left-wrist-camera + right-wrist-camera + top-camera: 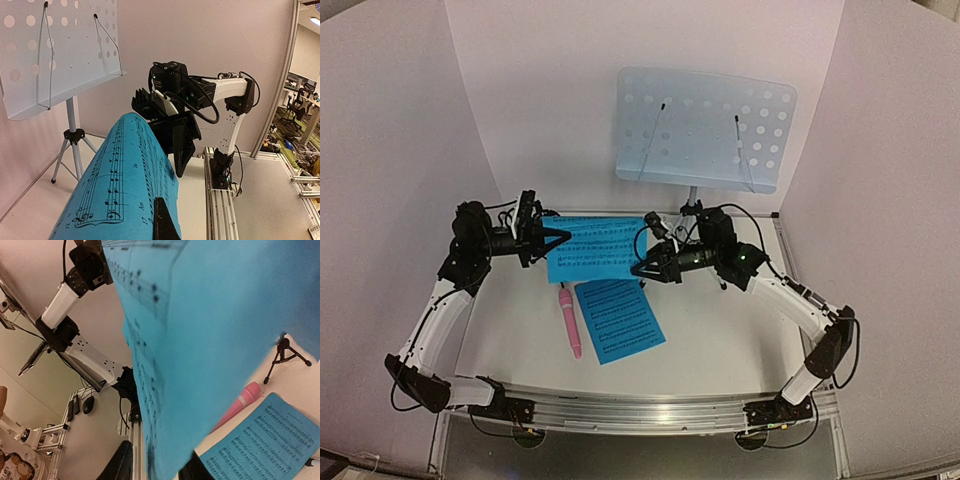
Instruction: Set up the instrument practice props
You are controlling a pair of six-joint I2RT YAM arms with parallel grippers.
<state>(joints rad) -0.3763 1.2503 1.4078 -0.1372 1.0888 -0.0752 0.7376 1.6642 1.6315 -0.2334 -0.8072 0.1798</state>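
Observation:
A bright blue sheet-music page (592,250) hangs in the air between both arms. My left gripper (558,238) is shut on its left edge; one black finger (165,220) shows over the paper (120,185). My right gripper (640,268) straddles the page's right edge (210,340), with its jaws apart and a gap beside the paper. A second blue page (618,320) lies flat on the table beside the slim pink microphone (568,322). The pale-blue perforated music stand (705,128) stands at the back. A small black tripod mic holder (284,354) shows behind the held page.
White walls close in the table on three sides. The stand's silver tripod (74,135) rests near the back wall, behind my right arm (790,300). An aluminium rail (640,410) runs along the near edge.

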